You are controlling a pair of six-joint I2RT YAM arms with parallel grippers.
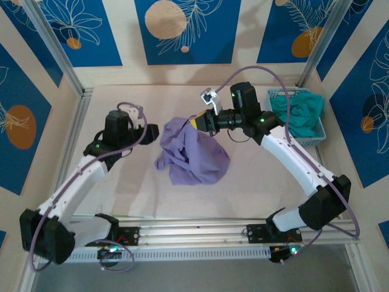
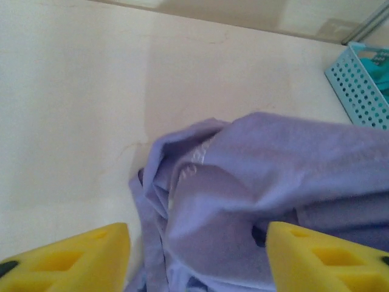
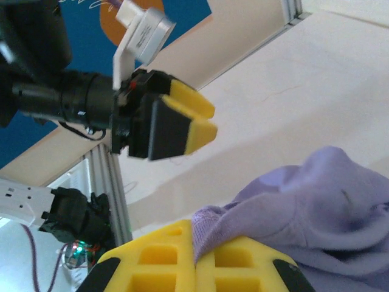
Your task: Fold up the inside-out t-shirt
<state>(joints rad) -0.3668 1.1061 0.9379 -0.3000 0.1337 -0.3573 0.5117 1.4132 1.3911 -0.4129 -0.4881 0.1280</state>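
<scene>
Over on the left, the left arm [image 1: 79, 176] stretches out across the desk [image 1: 127, 194], and the left jaws stand wide apart with nothing in them. On the left wrist camera the yellow fingers [image 2: 73, 261] sit either side of the cloth's edge, gripping none of it. Just to their right is the relation that matters: the inside-out t-shirt [image 1: 194, 155] lies as a lavender heap in the middle of the desk. It is too crumpled to show a clean long axis, though its bulk runs from a raised peak on the far side down to a wider spread toward the near edge. Further right, the right arm [image 1: 292, 158] comes in from the other side, and the right jaws are clamped tight on that peak. The cloth is pinched between the pads [image 3: 164, 267], with the top lifted off the desk. So the right side has the shirt, while the left jaws are nearest its loose left-hand folds. I'd say the next reach goes rightward and down into them. At the far right, the blue basket [image 1: 321, 139] with the teal garment [image 1: 301, 112] sits well apart.
</scene>
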